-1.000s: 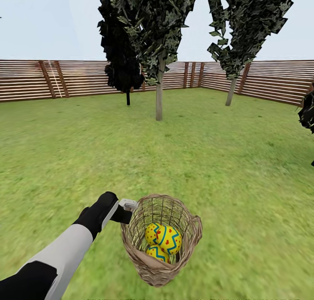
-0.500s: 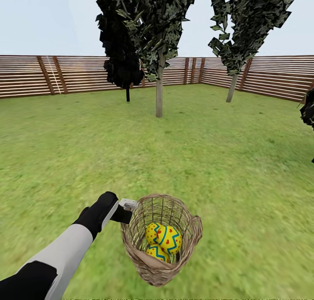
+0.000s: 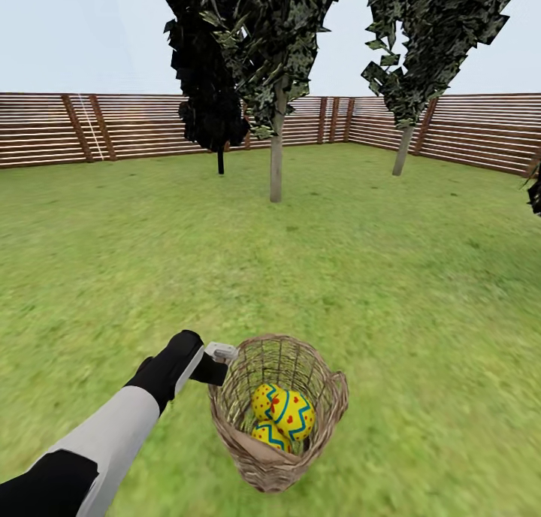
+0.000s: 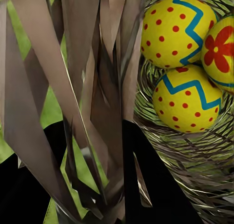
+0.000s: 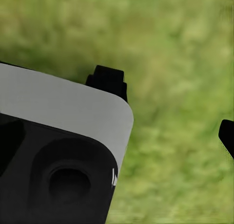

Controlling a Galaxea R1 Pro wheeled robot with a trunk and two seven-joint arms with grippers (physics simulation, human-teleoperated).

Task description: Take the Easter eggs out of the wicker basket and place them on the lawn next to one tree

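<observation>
My left gripper (image 3: 222, 358) is at the near-left rim of the basket (image 3: 330, 404), and the basket hangs tilted from it above the lawn (image 3: 406, 276). In the left wrist view the wicker staves (image 4: 44, 77) run right through the space between my fingers (image 4: 156, 185), which show as dark shapes low down, so I take the pincer to be clamped on the rim, though the weave hides the pads themselves.

All three eggs (image 3: 289, 414) lie inside the basket, bunched together and touching: two side by side on top, a third (image 3: 272, 435) tucked under them toward me. Close up, one egg (image 4: 187, 98) rests against another (image 4: 173, 30), and the third (image 4: 223, 50) with a red flower mark sits beside both.

Ahead, well apart from the basket, a tree (image 3: 276, 156) with a pale trunk stands on the grass. A black-trunked tree (image 3: 220, 160) is behind it to the left, and another pale-trunked tree (image 3: 403, 150) leans near the fence (image 3: 45, 130) at the right.

My right gripper (image 5: 170, 107) hangs over blurred grass, its two fingertips (image 5: 109, 80) set well apart with nothing between them.
</observation>
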